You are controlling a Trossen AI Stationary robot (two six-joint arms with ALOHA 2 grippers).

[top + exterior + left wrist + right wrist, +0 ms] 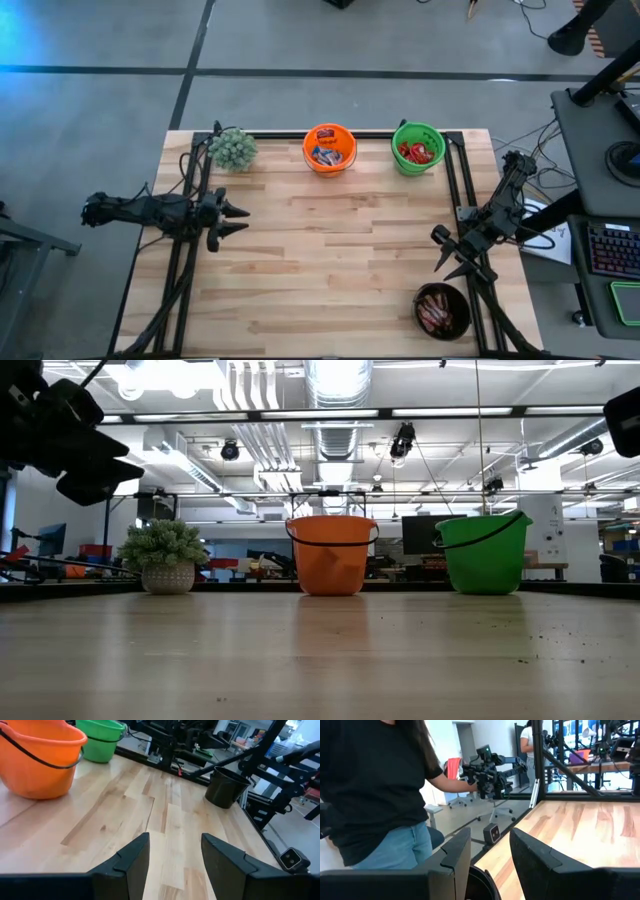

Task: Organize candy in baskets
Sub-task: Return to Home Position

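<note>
The candy lies inside the baskets. The orange pail [329, 148] holds blue-and-white pieces and the green pail [417, 148] holds red ones; both stand at the table's far edge. The black bowl [442, 310], at the near right corner, holds reddish-pink ones. My left gripper [243, 220] hovers open over the table's left side, pointing toward the right, with nothing between its fingers [132, 860]. My right gripper [441, 250] hovers open at the right side, just beyond the black bowl's rim [482, 885], also holding nothing.
A fuzzy grey-green potted plant [233, 148] stands at the far left corner, beside the orange pail [331, 553]. A person in a black shirt and jeans [375, 785] stands just off the table's near right side. Bare wood [330, 250] spans the middle of the table.
</note>
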